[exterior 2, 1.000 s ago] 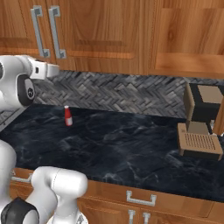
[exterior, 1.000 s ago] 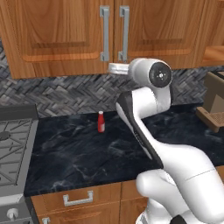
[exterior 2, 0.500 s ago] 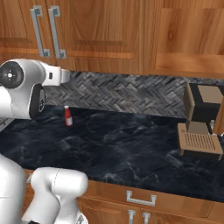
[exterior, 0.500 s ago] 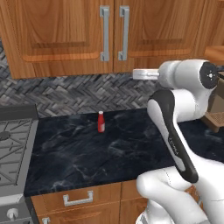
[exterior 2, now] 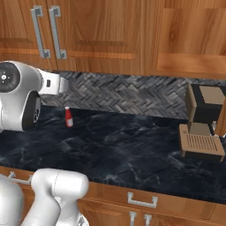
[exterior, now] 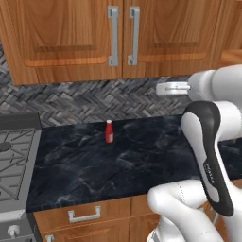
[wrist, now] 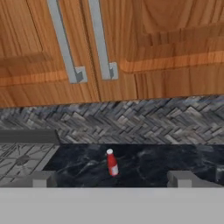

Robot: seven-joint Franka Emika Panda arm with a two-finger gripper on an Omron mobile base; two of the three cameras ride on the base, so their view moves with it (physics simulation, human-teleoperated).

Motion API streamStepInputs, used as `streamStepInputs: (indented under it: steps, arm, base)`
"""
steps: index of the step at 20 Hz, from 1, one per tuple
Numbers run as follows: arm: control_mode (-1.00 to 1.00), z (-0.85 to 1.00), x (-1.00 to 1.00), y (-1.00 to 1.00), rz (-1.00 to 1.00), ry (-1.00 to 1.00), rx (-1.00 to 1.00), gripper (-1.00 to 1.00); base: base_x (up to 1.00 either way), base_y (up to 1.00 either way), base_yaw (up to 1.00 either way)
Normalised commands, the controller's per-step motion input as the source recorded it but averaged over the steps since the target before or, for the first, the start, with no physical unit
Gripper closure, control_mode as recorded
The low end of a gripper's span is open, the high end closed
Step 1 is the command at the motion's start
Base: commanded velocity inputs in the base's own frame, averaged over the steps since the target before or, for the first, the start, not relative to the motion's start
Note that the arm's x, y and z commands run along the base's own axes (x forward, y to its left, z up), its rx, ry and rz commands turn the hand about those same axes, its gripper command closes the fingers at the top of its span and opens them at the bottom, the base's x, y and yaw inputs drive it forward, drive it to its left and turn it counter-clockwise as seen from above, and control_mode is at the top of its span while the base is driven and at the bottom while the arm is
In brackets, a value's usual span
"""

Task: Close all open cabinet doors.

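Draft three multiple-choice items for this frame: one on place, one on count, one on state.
1. Where does the red bottle stand?
A. on the stove
B. on the black counter
C. on the coffee machine

2. How many bar handles sit on the two cabinet doors above the bottle?
A. one
B. two
C. four

3. Those two doors are:
A. both shut
B. both wide open
C. missing

Answers: B, the bottle stands upright on the counter by the backsplash; B, one vertical handle per door; A, both lie flush, edges meeting.
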Motion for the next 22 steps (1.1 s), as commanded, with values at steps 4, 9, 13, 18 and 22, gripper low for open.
streamStepInputs:
  steps: [4,9,13,18,22]
  arm:
    - [-1.0,0.02,-0.74,0.0,0.0,0.21,0.0,-1.0]
    - [-1.0,0.0,-0.56,-0.11,0.01,0.22,-0.02,-1.0]
    - [-1.0,-0.01,-0.53,-0.15,0.01,0.16,-0.08,-1.0]
    - [-1.0,-0.15,-0.44,-0.1,0.0,0.07,-0.09,-1.0]
    - [-1.0,-0.14,-0.32,-0.26,0.0,0.01,-0.06,-1.0]
  base:
    - [0.0,0.0,0.0]
    - [0.0,0.0,0.0]
    - [0.0,0.0,0.0]
    - [0.0,0.0,0.0]
    - [0.0,0.0,0.0]
